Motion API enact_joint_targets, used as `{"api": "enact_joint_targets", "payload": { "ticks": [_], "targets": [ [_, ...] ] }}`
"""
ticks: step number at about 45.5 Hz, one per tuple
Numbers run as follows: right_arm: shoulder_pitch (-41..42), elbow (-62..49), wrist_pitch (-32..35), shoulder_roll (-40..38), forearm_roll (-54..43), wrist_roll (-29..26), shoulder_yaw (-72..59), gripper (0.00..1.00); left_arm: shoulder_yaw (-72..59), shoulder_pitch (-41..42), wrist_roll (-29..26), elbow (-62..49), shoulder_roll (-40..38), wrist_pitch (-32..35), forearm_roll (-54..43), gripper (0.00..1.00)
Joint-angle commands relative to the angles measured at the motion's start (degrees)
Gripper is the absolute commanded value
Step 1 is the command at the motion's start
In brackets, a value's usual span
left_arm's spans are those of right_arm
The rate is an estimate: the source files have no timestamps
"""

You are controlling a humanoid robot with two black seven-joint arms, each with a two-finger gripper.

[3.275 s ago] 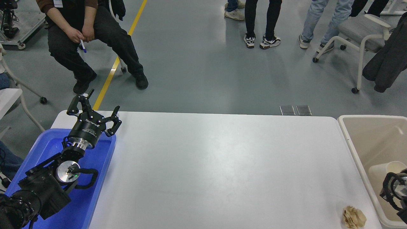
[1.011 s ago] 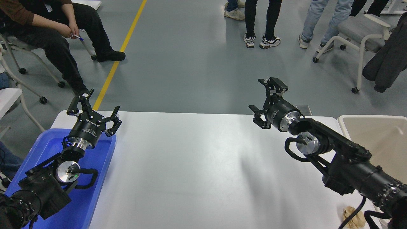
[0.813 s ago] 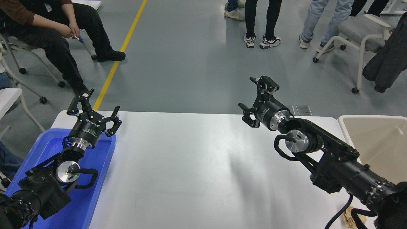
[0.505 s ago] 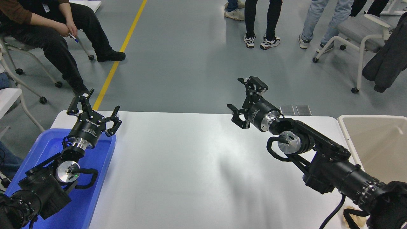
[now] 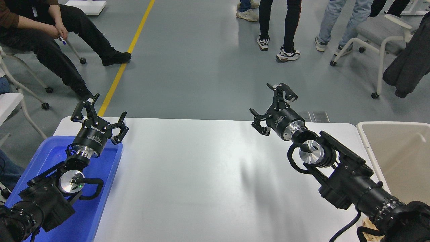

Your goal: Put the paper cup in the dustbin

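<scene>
Right gripper [image 5: 271, 106] splayed open and empty at upper centre-right of frame, above the table's [image 5: 201, 174] far edge. I can't see the paper cup anywhere. Dustbin [image 5: 364, 129] sits right of that claw, at the frame's right edge; right arm nearer. Left gripper [image 5: 99, 114] parked open, lower left, over the blue tray [image 5: 100, 201]. Lettering on both wrists, unreadable.

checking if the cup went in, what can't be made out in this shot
- Cup: not visible in the head view; the right arm and the picture's right edge hide much of the bin.
- Paper ball: only a sliver shows behind the arm.
- Tray: floor partly hidden by the left arm.
</scene>
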Motion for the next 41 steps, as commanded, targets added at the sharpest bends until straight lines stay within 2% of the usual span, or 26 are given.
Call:
{"api": "enact_joint_targets", "payload": {
  "ticks": [1, 21, 33, 41],
  "targets": [
    [-1.4, -2.5, 3.0, 0.1, 5.7, 0.0, 3.4, 1.00, 0.0, 0.0, 0.0, 0.0, 0.0, 0.0, 0.0, 1.00],
    [-3.4, -2.6, 5.3, -0.1, 5.5, 0.2, 3.9, 1.00, 0.0, 0.0, 0.0, 0.0, 0.0, 0.0, 0.0, 1.00],
    [-3.5, -4.1, 11.6, -0.4, 1.7, 2.4, 2.3, 1.00, 0.0, -0.1, 0.0, -0.1, 0.0, 0.0, 0.0, 1.00],
    [-3.5, -4.6, 12.0, -0.4, -1.5, 2.8, 2.2, 1.00, 0.0, 0.0, 0.0, 0.0, 0.0, 0.0, 0.0, 1.00]
  ]
}}
